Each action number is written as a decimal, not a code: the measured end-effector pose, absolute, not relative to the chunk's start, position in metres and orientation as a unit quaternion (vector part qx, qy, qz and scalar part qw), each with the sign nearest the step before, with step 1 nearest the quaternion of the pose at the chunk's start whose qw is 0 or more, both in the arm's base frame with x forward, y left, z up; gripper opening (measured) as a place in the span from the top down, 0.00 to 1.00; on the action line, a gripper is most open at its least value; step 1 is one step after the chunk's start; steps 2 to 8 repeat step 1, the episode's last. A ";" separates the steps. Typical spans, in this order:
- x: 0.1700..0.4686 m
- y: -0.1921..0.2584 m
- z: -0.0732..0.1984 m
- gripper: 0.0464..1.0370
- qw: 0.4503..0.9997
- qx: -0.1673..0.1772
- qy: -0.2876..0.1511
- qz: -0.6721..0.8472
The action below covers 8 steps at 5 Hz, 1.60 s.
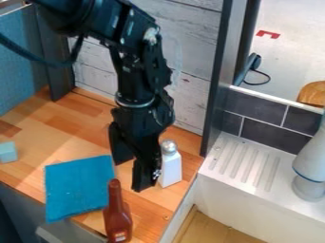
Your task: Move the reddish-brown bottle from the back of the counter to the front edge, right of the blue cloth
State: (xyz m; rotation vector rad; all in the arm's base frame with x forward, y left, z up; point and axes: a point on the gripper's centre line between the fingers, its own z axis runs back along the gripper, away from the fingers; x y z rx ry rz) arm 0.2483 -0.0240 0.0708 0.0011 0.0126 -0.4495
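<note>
Fingers of the black two-finger gripper stand apart with nothing between them, so the claw is released above the wooden counter. Nothing is lifted: the white shaker with a silver cap stands upright just beside the gripper, partly behind one finger; whether they touch, I cannot tell. The blue square cloth lies spread out beside it, towards the counter's front edge. The red-brown plastic bottle stands upright by the cloth's corner, in front of the gripper, and would obstruct a low approach from that side. A pale blue block sits well apart, and a white ridged drainboard adjoins the counter beyond the shaker.
</note>
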 end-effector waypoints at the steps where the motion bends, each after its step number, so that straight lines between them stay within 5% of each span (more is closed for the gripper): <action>1: 0.246 -0.012 0.108 0.04 0.978 -0.048 0.003 -0.204; 8: 0.246 -0.012 0.108 0.04 0.978 -0.048 0.003 -0.204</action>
